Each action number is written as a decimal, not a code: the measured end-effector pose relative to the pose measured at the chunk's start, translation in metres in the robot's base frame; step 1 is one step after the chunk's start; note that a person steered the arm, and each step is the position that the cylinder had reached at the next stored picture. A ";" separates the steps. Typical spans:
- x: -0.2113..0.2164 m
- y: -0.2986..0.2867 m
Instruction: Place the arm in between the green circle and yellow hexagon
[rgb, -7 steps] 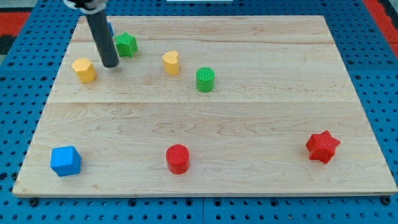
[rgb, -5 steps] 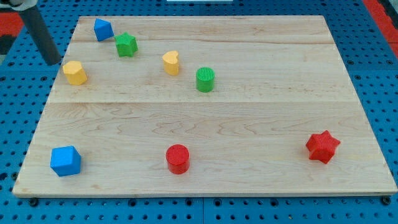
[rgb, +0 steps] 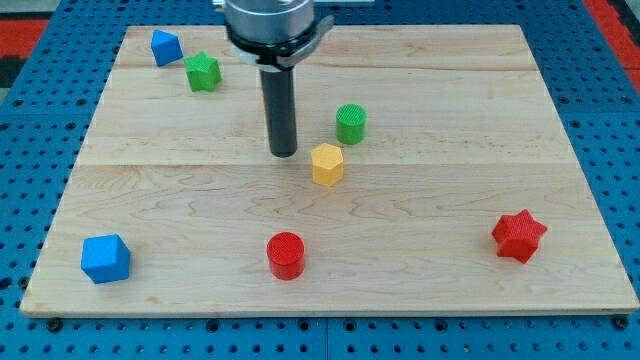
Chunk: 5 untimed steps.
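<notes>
The green circle (rgb: 351, 123), a ribbed cylinder, stands just right of the board's middle. The yellow hexagon (rgb: 327, 163) stands close below it and a little to its left, with a small gap between them. My tip (rgb: 284, 153) rests on the board to the left of the hexagon, about one block width away, and down-left of the green circle. It is beside the pair, not in the gap between them, and touches neither. The rod rises straight up from the tip to the view's top.
A green star (rgb: 203, 71) and a blue block (rgb: 165, 46) sit at the top left. A blue cube (rgb: 105, 258) is at the bottom left, a red cylinder (rgb: 286, 254) at the bottom middle, and a red star (rgb: 518, 236) at the right. The wooden board (rgb: 450, 90) lies on a blue pegboard.
The rod has gone from the board's left edge to its middle. The yellow hexagon now stands near the middle instead of the left. The green circle sits slightly further right. The yellow heart no longer shows.
</notes>
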<state>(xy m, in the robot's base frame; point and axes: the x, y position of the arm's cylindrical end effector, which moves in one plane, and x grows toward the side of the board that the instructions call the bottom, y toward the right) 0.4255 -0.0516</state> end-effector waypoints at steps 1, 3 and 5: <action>0.026 0.044; -0.008 0.102; -0.050 0.117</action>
<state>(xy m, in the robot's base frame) 0.3754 0.0654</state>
